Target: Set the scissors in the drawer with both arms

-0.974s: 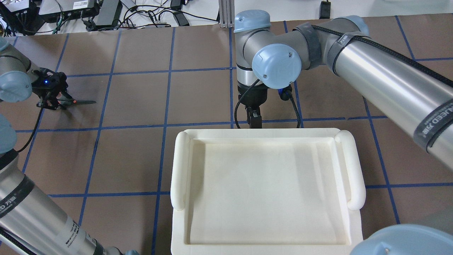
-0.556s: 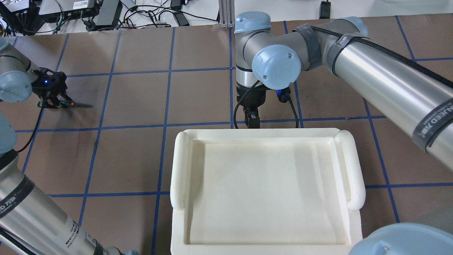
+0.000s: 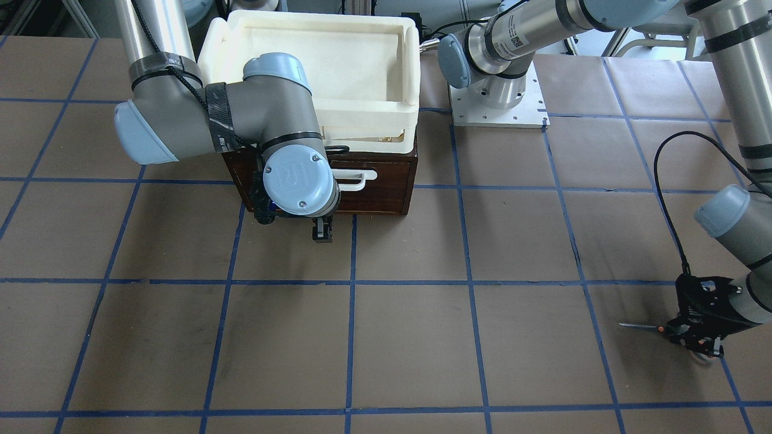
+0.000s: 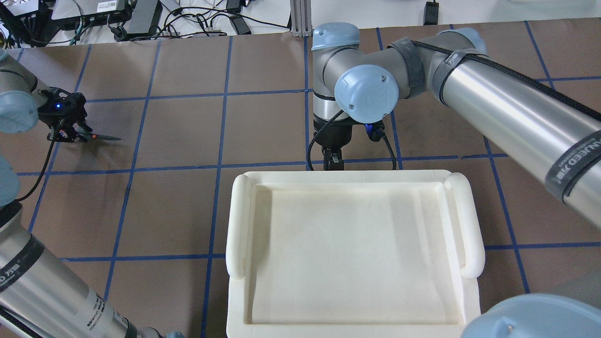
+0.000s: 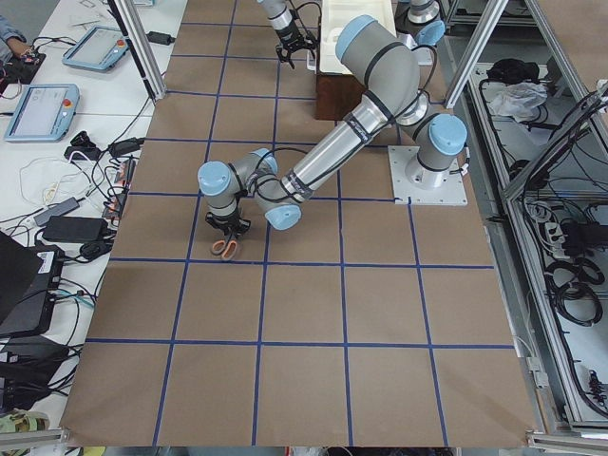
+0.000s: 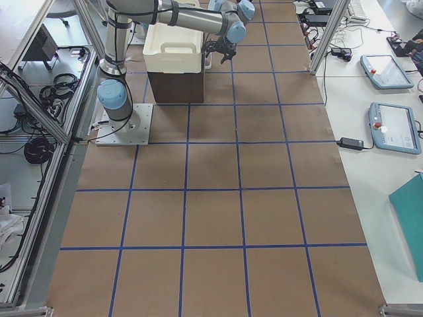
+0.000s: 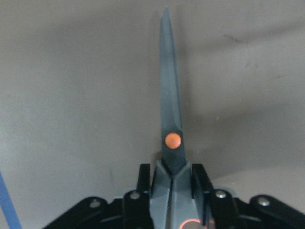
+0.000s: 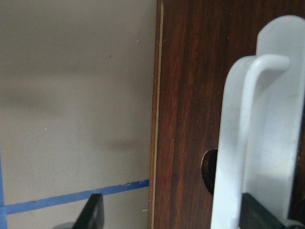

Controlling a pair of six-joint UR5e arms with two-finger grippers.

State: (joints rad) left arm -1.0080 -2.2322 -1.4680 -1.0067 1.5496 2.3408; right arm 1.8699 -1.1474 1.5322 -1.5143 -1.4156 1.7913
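The scissors (image 4: 96,136) sit at the far left of the overhead view, well apart from the drawer, with the blades together and pointing toward the middle of the frame. The left gripper (image 4: 75,133) is clamped on them just behind the orange pivot. The left wrist view shows this best: two black fingers (image 7: 143,183) press on either side of the grey shank, and the blade runs straight up the frame over the table (image 7: 71,95). The exterior left view adds the orange-lined handle loops showing just below the gripper. No view settles whether the blades touch the table.

In the overhead view the cream tray (image 4: 352,177) fills the lower middle and covers the drawer completely. The front-facing view shows the drawer (image 3: 386,187) in the upper middle, a dark brown front under the tray with its white handle (image 3: 356,179) across it. The right gripper (image 3: 322,232) hangs just in front of that face, below the handle in the frame. From that view its width is hard to read. The right wrist view shows its fingers (image 8: 94,214) spread wide, one at lower left over the table and the other at lower right beside the white bar. I cannot tell whether it touches the bar.
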